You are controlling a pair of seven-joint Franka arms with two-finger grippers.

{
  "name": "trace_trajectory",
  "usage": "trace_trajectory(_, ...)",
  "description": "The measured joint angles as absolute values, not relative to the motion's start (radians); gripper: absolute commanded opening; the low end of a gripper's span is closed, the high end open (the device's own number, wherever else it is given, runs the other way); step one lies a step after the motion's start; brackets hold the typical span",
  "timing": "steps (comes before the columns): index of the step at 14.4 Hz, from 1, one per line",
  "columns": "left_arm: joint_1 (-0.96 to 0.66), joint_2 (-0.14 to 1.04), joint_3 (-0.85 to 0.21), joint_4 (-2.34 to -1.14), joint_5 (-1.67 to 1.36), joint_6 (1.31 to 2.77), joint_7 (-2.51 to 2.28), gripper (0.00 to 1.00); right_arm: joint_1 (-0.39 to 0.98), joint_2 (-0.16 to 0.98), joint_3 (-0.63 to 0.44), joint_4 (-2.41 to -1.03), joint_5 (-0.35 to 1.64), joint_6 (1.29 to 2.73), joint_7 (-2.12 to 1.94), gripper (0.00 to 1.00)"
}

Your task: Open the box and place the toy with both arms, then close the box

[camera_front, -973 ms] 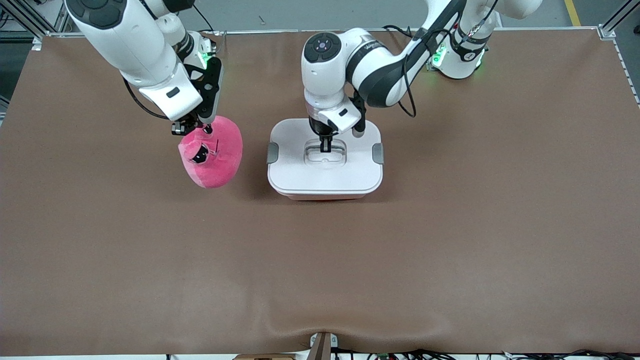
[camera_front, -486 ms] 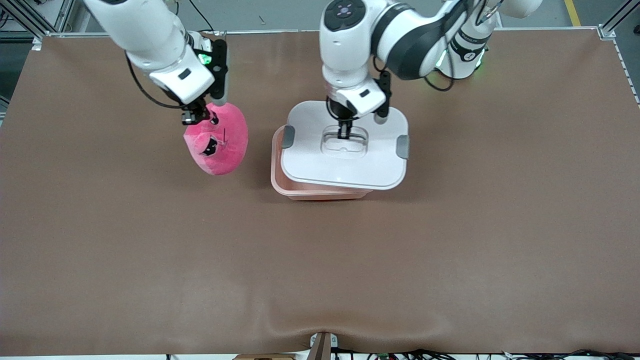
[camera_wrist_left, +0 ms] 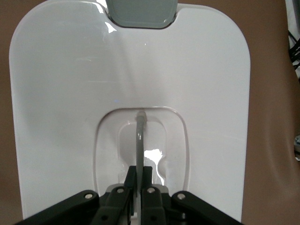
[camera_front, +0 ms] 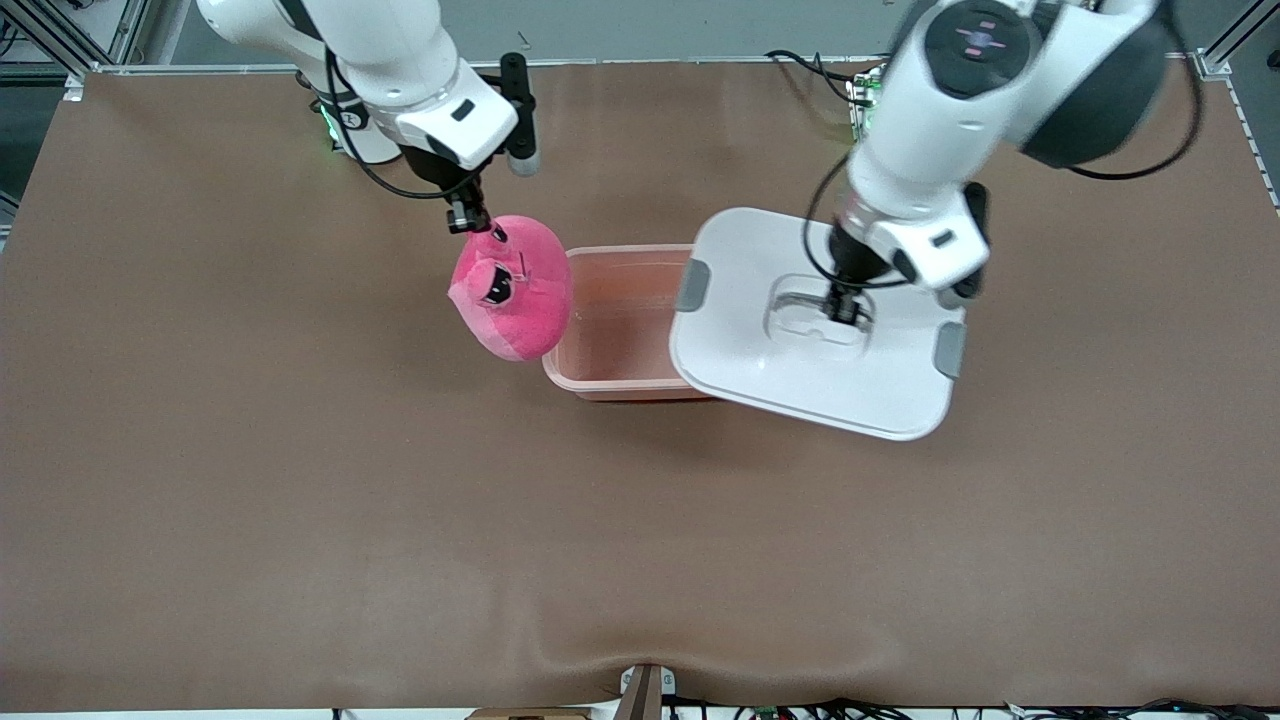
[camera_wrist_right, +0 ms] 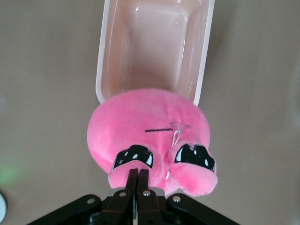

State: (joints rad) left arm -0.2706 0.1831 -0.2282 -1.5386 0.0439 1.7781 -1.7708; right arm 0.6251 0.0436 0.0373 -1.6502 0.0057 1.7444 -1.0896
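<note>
Lifted clear, the lid (camera_front: 815, 335) now hangs toward the left arm's end, left gripper (camera_front: 846, 312) pinching its handle; right gripper (camera_front: 480, 228), clamped on the toy (camera_front: 515, 290), hovers at the open box (camera_front: 625, 300) rim, ready to drop in.

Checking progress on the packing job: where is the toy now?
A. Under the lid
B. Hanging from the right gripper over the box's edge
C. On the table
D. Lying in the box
B: the right gripper is shut on the toy, which hangs over the rim of the open box.
</note>
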Motion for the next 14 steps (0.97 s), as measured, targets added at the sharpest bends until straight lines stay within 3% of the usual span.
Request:
trace_trajectory(8,-0.111,0.223,-0.225,-1.521,0.031,1.775,-1.477,0.0,0.732,0.106,0.037,-1.654,0.004,1.844,-1.09,0.0)
trace_trajectory(14,-0.104,0.238,-0.227,-1.516,-0.037,1.774,-1.39,0.0,0.753,0.15,0.037,-1.655,-0.021,1.886,-1.09,0.0)
